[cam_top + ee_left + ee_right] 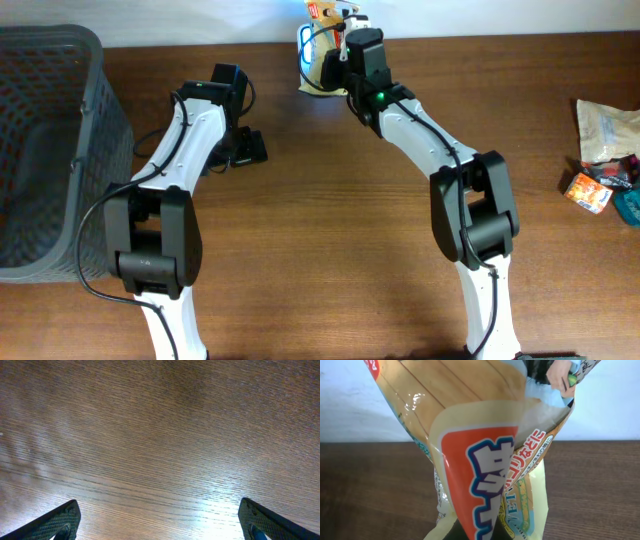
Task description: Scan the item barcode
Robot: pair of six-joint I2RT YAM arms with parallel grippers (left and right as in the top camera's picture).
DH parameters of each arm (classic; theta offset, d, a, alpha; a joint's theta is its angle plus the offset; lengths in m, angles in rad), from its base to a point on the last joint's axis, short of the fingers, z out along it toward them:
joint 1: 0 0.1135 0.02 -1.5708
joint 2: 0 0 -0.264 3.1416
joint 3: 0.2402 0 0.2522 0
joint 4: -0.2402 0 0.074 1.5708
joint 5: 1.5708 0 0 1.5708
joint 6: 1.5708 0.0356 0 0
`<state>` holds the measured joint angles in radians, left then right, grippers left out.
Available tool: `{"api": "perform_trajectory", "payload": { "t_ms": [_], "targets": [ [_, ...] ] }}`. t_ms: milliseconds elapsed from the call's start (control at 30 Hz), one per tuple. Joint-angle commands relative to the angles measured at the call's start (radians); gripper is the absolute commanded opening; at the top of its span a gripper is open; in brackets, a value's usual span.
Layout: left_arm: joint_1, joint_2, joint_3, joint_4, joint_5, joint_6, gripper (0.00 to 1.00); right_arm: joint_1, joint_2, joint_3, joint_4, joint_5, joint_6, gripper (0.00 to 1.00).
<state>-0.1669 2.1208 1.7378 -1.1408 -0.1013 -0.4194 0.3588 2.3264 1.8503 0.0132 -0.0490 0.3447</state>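
The right fingers (342, 50) are clamping shut on a snack bag (485, 460), their black tips showing at the bottom of the right wrist view. The right arm is reaching out to the far edge of the bench (330, 230), and from overhead the snack bag (315, 60) is showing just beside the wrist, half over the brown wood and half against the pale strip beyond it. Up close, the bag is filling most of the wrist view: glossy pale-yellow film is carrying an orange panel with large blue-and-white Japanese lettering, a wood-plank print is running across the upper part, and a light blue area is showing near the top right. Whether the bag's lower end is touching the bench cannot be told. The left fingers (57, 522) are standing wide apart and gripping nothing, with only bare wood grain showing between them. A grey mesh basket (50, 150) is sitting at the left end of the bench, well apart from the bag. Near the right edge, a tan packet (605, 130) and a small orange box (588, 192) are lying close together.
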Motion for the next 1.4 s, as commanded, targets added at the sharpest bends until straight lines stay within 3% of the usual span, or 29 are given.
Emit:
{"api": "perform_trajectory", "payload": {
  "t_ms": [0,467,700,833,1067,1367],
  "targets": [
    [0.000,-0.008,0.011,-0.001,0.011,0.008,0.99,0.008,-0.018,0.041,0.018,0.009,0.012,0.04],
    [0.000,-0.008,0.011,-0.001,0.011,0.008,0.99,0.005,-0.126,0.043,-0.079,0.069,-0.026,0.04],
    [0.000,-0.008,0.011,-0.001,0.011,0.008,0.99,-0.076,-0.246,0.043,-0.229,0.153,-0.025,0.04],
    [0.000,-0.008,0.011,-0.001,0.011,0.008,0.99,-0.210,-0.350,0.043,-0.423,0.299,0.010,0.04],
    [0.000,-0.008,0.011,-0.001,0.011,0.008,0.99,-0.546,-0.386,0.040,-0.704,0.353,0.013,0.04],
    [0.000,-0.008,0.011,-0.001,0.011,0.008,0.99,-0.884,-0.292,0.033,-0.819,0.349,0.013,0.04]
  ]
}}
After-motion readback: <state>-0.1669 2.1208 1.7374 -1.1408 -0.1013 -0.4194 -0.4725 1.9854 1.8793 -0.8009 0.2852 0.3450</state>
